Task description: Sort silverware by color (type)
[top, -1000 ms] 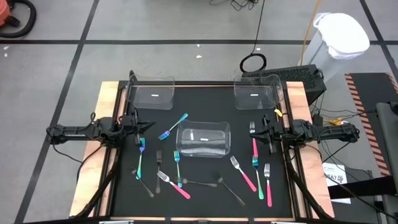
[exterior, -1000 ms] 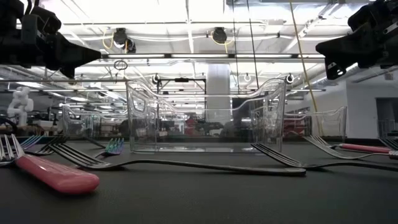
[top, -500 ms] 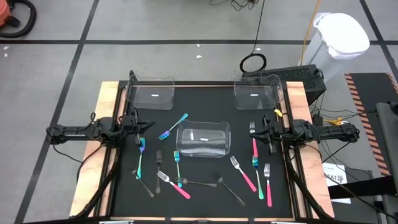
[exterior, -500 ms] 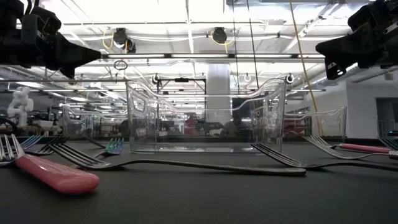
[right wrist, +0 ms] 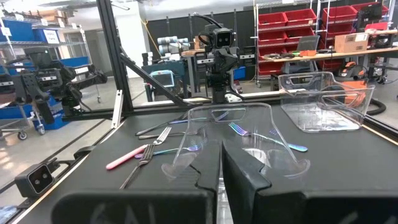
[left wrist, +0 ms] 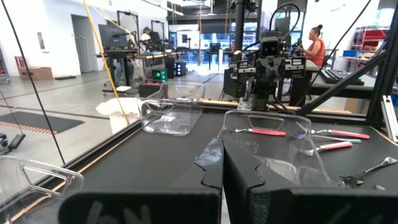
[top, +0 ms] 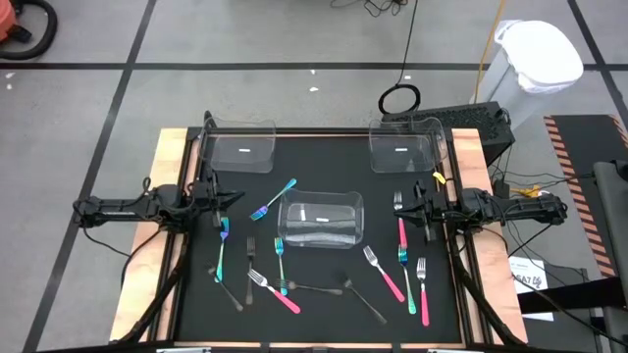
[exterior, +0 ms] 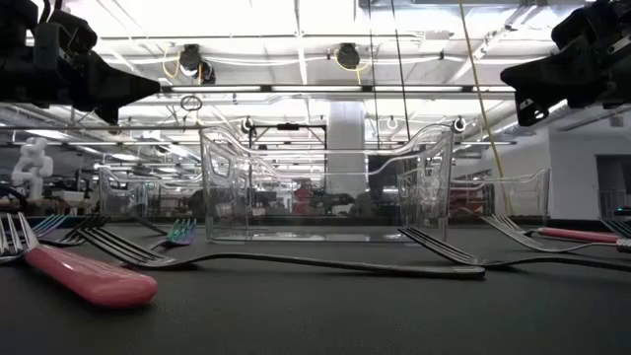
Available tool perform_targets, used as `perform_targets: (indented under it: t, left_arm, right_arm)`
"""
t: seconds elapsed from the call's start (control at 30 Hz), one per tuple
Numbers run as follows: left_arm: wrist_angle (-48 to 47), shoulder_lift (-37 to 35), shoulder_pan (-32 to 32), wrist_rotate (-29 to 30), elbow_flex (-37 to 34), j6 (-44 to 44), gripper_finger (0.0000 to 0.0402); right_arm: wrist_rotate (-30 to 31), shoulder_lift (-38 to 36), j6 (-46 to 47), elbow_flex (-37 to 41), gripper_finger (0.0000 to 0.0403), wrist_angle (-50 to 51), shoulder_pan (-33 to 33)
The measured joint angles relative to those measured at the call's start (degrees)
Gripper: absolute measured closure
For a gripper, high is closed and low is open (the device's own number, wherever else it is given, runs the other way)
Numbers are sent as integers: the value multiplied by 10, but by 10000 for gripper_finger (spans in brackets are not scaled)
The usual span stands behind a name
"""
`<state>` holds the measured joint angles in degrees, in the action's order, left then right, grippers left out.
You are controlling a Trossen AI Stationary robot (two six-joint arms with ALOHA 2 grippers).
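Both arms just hang level above the counter (top: 314, 147), facing each other: left end effector (top: 222, 198) at its left edge, right end effector (top: 410, 204) at its right edge, both closed, empty.

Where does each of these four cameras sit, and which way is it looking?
High view: overhead, looking down on table, both arms, scattered silverware.
Low view: tabletop height, facing centre bin; arms at upper corners.
Left wrist view: past shut left gripper, toward the right arm.
Right wrist view: past shut right gripper, toward the left arm.
Shared: all show the centre bin.
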<state>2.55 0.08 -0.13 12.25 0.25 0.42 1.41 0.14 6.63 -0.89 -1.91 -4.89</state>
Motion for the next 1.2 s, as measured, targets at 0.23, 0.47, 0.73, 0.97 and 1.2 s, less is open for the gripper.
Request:
perform_targets:
  t: [0.23, 0.47, 0.73, 0.97, 1.2]
  left_arm:
    - [0, 0, 0, 0, 0, 0, 401]
    - [0, 0, 0, 0, 0, 0, 401]
    - [0, 0, 0, 0, 0, 0, 401]
    - [0, 0, 0, 0, 0, 0, 401]
    - [8, 0, 0, 0, 0, 0, 401]
  right_arm:
    - [0, 0, 0, 0, 387, 0, 0]
    - [0, 0, -29, 0, 387, -1, 0]
    - [0, 0, -28, 0, 387, -1, 0]
    - [0, 0, -28, 0, 387, 1, 0]
    - [1, 0, -31, 0, 387, 3, 0]
